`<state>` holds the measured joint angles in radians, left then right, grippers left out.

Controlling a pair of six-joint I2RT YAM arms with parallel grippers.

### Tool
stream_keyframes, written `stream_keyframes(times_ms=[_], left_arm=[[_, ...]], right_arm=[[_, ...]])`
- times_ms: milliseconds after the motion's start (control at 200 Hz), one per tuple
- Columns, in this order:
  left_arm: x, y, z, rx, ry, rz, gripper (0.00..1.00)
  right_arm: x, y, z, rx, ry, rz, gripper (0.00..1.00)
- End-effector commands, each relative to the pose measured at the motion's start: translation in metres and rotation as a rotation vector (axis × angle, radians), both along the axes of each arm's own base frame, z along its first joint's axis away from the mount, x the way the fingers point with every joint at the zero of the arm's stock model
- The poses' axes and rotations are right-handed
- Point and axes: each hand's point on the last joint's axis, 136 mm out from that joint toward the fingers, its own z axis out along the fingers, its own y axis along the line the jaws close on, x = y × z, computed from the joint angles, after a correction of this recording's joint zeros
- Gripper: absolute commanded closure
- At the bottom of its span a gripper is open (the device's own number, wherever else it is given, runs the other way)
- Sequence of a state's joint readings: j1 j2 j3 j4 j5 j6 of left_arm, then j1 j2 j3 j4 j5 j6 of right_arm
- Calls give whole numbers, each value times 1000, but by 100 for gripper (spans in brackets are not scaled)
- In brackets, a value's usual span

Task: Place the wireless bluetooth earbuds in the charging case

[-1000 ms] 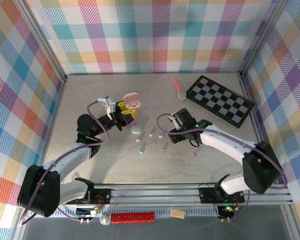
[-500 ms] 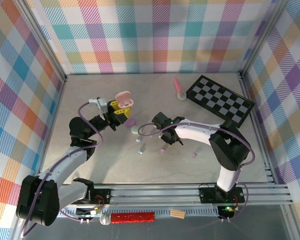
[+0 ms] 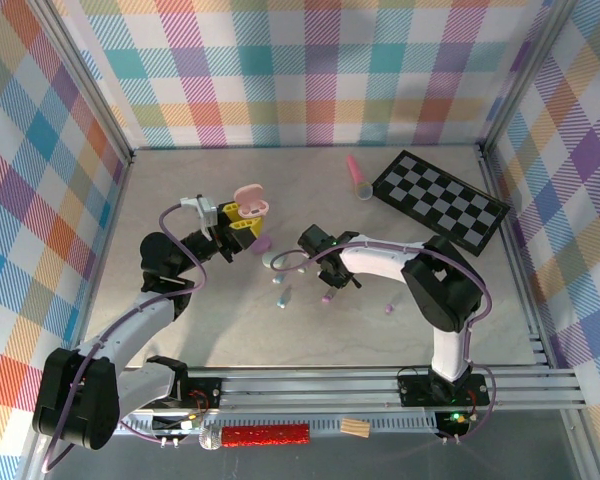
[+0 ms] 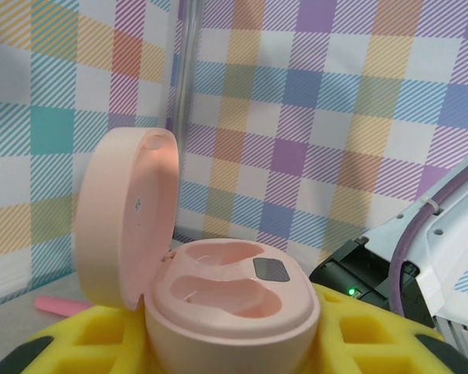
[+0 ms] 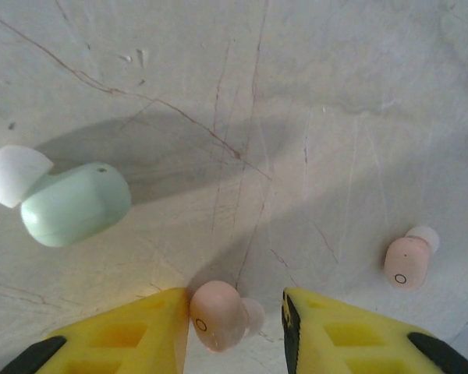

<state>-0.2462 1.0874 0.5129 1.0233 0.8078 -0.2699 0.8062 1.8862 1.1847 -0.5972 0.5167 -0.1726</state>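
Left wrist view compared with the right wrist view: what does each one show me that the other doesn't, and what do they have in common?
Left wrist view: an open pink charging case, lid up, both wells empty, with a plaid wall behind. Right wrist view: the tabletop with a mint earbud, a pink earbud lying apart, and another pink earbud between the fingertips. Shared: yellow padded pincer fingers at the bottom, left fingers and right fingers, flanking something pink.
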Motion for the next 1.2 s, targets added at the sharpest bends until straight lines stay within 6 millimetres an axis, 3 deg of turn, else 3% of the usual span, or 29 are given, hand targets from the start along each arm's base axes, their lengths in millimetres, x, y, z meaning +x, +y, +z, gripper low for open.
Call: stream_keyframes(times_ms=[0, 330, 500, 750, 1195], left_arm=[[-4, 1, 8, -2, -39, -17, 63], [-5, 1, 8, -1, -39, -21, 62], [-6, 1, 8, 6, -49, -20, 62], [-6, 2, 2, 23, -56, -2, 62], [-9, -27, -17, 117, -57, -46, 62]], right_arm=[[1, -1, -2, -37, 7, 16, 64], [7, -5, -2, -49, -16, -14, 79], [7, -6, 1, -12, -7, -45, 80], [-1, 0, 32, 331, 96, -239, 80], [-7, -27, 79, 876, 344, -560, 80]])
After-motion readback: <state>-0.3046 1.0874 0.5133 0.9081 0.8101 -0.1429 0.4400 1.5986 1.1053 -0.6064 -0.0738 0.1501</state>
